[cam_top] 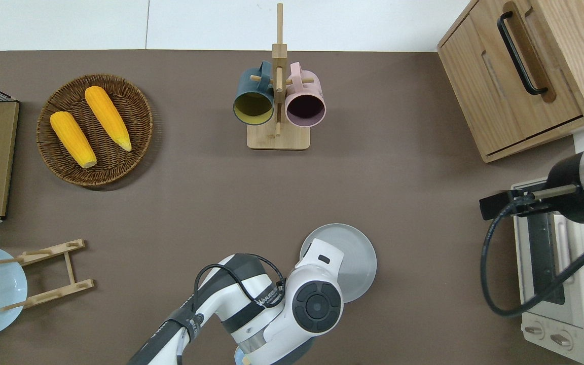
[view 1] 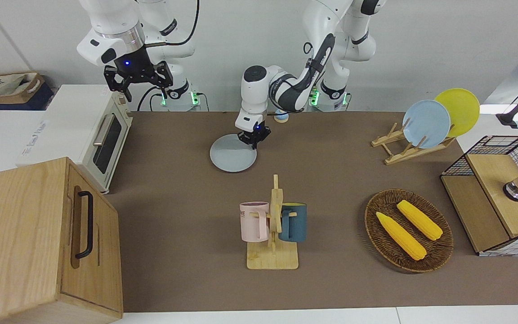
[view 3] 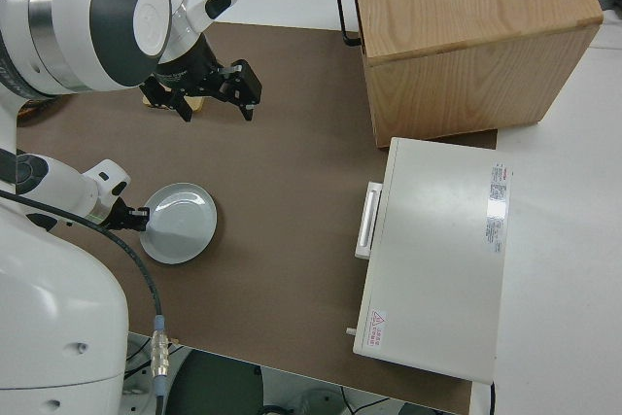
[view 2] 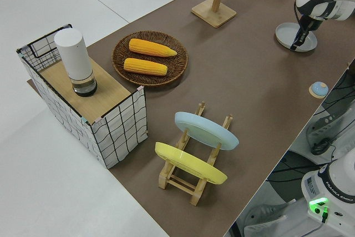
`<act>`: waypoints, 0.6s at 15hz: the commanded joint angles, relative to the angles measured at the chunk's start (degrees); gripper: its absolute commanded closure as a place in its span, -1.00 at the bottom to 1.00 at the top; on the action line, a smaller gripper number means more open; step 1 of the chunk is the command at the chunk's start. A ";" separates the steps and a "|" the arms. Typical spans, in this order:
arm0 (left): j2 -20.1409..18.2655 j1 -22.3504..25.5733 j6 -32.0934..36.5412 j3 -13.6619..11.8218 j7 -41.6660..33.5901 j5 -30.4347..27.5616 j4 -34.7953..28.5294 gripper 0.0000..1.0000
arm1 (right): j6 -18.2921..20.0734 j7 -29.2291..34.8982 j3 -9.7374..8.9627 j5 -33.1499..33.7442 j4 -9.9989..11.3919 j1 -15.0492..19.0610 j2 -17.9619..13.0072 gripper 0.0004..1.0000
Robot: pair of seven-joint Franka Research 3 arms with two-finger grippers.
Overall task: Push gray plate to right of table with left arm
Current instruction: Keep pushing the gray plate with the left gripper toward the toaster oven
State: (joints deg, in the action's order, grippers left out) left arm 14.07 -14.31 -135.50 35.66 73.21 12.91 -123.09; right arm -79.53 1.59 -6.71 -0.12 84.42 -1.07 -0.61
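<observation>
My left arm's black fingers (view 1: pixel 253 140) pressed down at the rim of the round pale gray plate (view 1: pixel 232 155), to slide it along the brown desk (view 1: pixel 187 202); they were shut. The plate lay nearer me than the wooden mug stand (view 1: pixel 273 243). My right arm was parked.

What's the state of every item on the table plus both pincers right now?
gray plate: flat on the table, left pincer down on its rim
right pincer: open, arm parked
toaster oven: door shut
wooden cabinet: door shut
pink mug, dark blue mug: hung on the mug stand
corn cobs: lying in the wicker basket
light-blue plate, yellow plate: propped on the plate rack
</observation>
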 commanded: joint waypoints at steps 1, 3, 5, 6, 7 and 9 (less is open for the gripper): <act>6.39 -4.05 3.13 -0.51 6.49 4.57 6.19 1.00 | 0.69 -0.01 -0.85 -0.59 -0.22 1.16 -0.36 -0.97; 8.15 -5.63 4.01 -0.59 8.52 5.72 8.39 1.00 | 0.69 -0.01 -0.76 -0.59 -0.22 1.16 -0.36 -0.97; 9.56 -7.13 4.36 -0.77 9.67 6.51 9.97 1.00 | 0.78 -0.01 -0.76 -0.59 -0.22 1.16 -0.36 -0.97; 10.18 -7.66 4.54 -0.86 9.76 6.69 10.59 1.00 | 0.69 -0.01 -0.85 -0.59 -0.22 1.16 -0.36 -0.97; 10.79 -7.84 4.63 -0.86 10.37 6.78 11.12 1.00 | 0.69 0.08 -0.76 -0.59 -0.22 1.16 -0.36 -0.97; 11.76 -9.68 4.80 -0.86 11.95 7.66 12.70 1.00 | 0.78 -0.01 -0.85 -0.59 -0.22 1.16 -0.36 -0.97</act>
State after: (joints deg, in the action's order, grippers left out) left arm 21.34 -20.75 -132.15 35.45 82.20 18.44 -114.00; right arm -79.53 1.59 -6.71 -0.12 84.42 -1.08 -0.61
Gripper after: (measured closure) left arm 0.969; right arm 0.013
